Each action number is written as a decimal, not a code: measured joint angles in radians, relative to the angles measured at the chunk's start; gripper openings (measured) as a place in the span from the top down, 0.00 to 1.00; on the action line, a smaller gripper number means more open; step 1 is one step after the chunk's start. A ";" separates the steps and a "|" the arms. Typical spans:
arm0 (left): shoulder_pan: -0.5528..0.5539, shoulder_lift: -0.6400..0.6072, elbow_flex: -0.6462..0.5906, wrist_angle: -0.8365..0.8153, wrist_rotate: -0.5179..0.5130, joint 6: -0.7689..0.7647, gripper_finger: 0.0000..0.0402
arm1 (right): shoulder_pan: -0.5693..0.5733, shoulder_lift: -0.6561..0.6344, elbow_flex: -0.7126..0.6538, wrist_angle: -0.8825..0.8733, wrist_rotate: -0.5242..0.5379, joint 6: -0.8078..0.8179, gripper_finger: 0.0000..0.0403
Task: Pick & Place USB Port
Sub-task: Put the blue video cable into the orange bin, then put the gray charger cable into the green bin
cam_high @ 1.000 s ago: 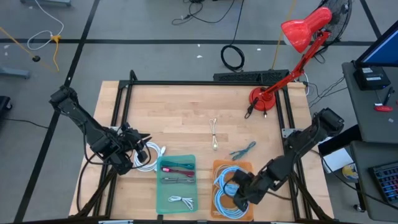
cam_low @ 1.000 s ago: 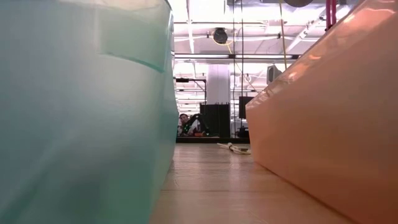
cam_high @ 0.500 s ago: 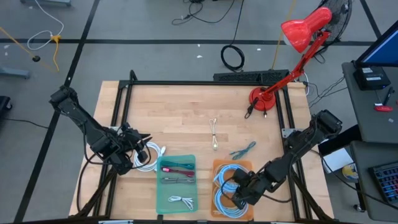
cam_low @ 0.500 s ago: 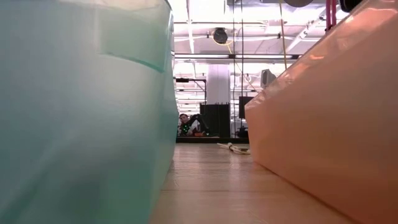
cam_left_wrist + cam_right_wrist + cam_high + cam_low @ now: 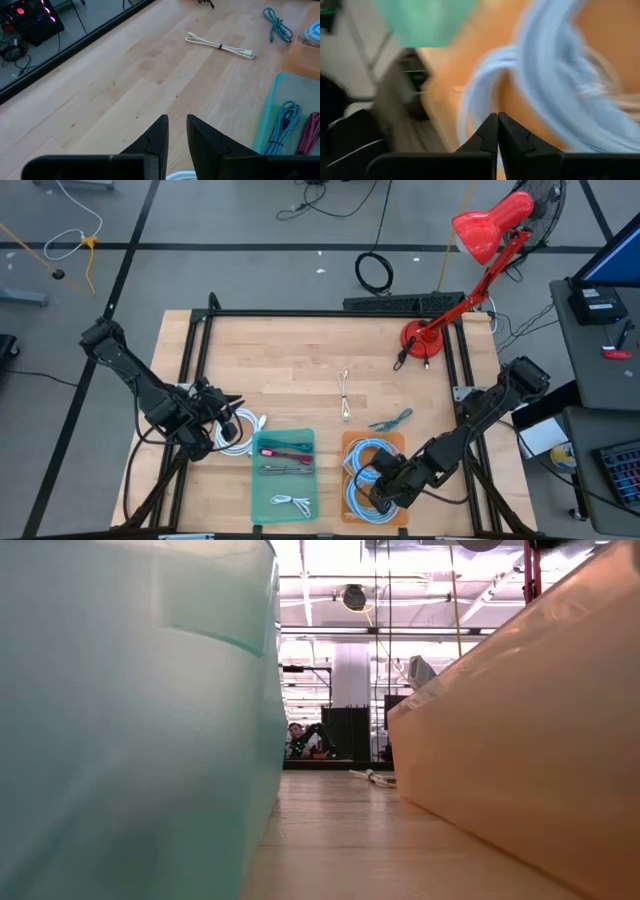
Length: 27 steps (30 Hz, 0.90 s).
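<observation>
A white USB cable [image 5: 344, 395] [image 5: 220, 46] lies tied and stretched out on the bare wood mid-table. A teal cable [image 5: 390, 421] [image 5: 277, 22] lies to its right. My right gripper [image 5: 375, 480] [image 5: 497, 120] is shut and low inside the orange bin [image 5: 398, 448], among light-blue cable coils [image 5: 362, 465] [image 5: 555, 75]. My left gripper [image 5: 228, 420] [image 5: 177, 127] waits left of the teal bin [image 5: 285, 510], its fingers a narrow gap apart, over a white cable coil [image 5: 243, 438]. My right gripper reaches down into the orange bin from the table's right with shut fingers. Its own body hides the fingertips in the high view and the wrist view is blurred. I cannot tell whether it touches the coils or the bin.
The teal bin [image 5: 140, 710] holds red, blue and white cables [image 5: 283, 452]. In the low view, only a narrow strip of table shows between it and the orange bin [image 5: 520, 740]. A red desk lamp [image 5: 430, 340] stands at the far right corner. Black frame rails [image 5: 200, 350] run along the table's sides.
My right gripper has barely moved inside the orange bin, staying shut. The orange bin has shifted a little toward the table's far side.
</observation>
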 joint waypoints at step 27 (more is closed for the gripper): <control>0.000 0.000 0.000 0.003 0.000 0.000 0.82 | -0.304 -0.024 0.000 0.169 0.289 -0.560 1.00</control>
